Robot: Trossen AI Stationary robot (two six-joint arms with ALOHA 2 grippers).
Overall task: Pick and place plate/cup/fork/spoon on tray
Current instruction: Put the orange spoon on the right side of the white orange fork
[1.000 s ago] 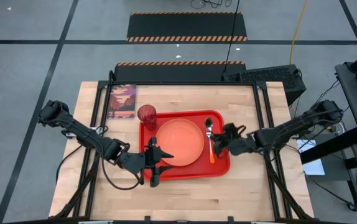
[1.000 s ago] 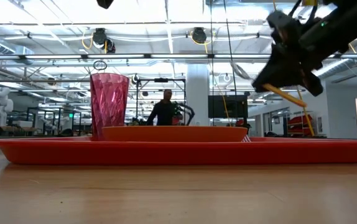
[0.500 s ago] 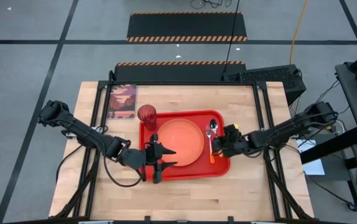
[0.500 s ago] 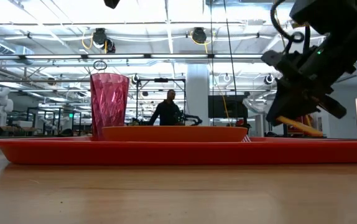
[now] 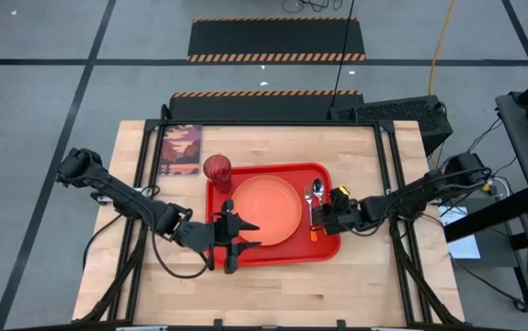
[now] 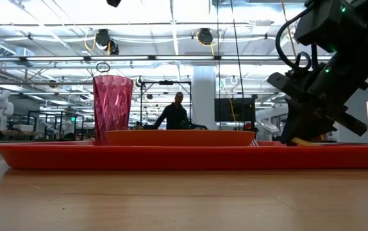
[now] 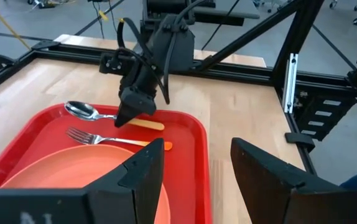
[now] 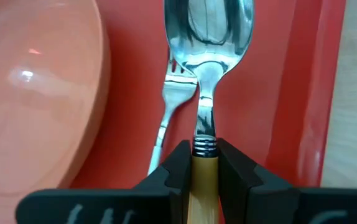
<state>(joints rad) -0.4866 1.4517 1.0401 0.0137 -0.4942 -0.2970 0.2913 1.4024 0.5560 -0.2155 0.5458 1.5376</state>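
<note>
Spoon lowered onto tray, right tool gripping

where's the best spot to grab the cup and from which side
Grip the cup around its upright faceted wall, near mid-height. Come from the table's left side with the left tool: the plate crowds its other side, and it stands in the tray corner.

You're in a robotics lab: a white humanoid robot, ceiling ducts and taped floor lines.
</note>
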